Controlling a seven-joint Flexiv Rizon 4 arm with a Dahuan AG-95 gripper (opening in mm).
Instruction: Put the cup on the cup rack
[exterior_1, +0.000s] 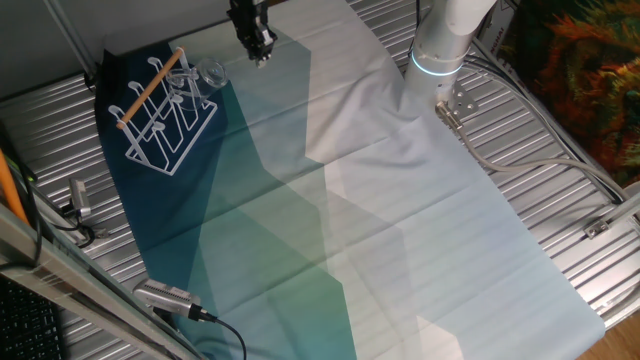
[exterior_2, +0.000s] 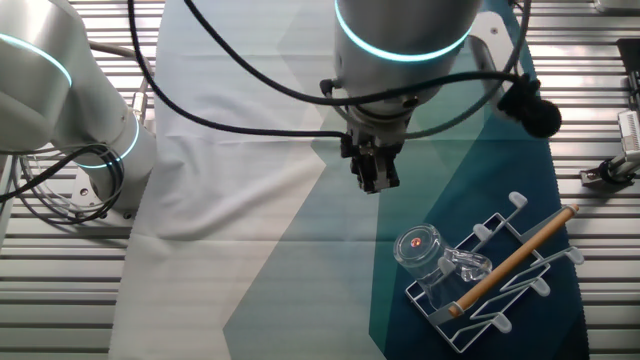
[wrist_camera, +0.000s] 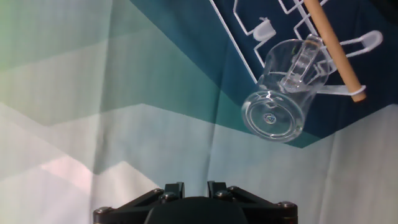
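Hovering beside the cup rack (exterior_2: 505, 270), my claw (exterior_2: 375, 175) is clenched and empty; the cup (exterior_2: 430, 255) sits upturned on a peg, job looks done.

Under me a cloth (exterior_1: 400, 230) covers most of the table (exterior_1: 560, 150), printed in angular patches that run from dark blue through teal and green to white; it is rumpled near my base. The table's bare edges are ribbed metal. A gray cable (exterior_1: 510, 150) loops over the ribs on one side. At the opposite edge a small silver box (exterior_1: 163, 296) lies with a black cord (exterior_1: 215, 325) trailing from it, and a little metal clip (exterior_1: 78, 195) sits nearby. Beyond the table, in one corner, I see an orange-and-green patterned fabric (exterior_1: 585, 60).
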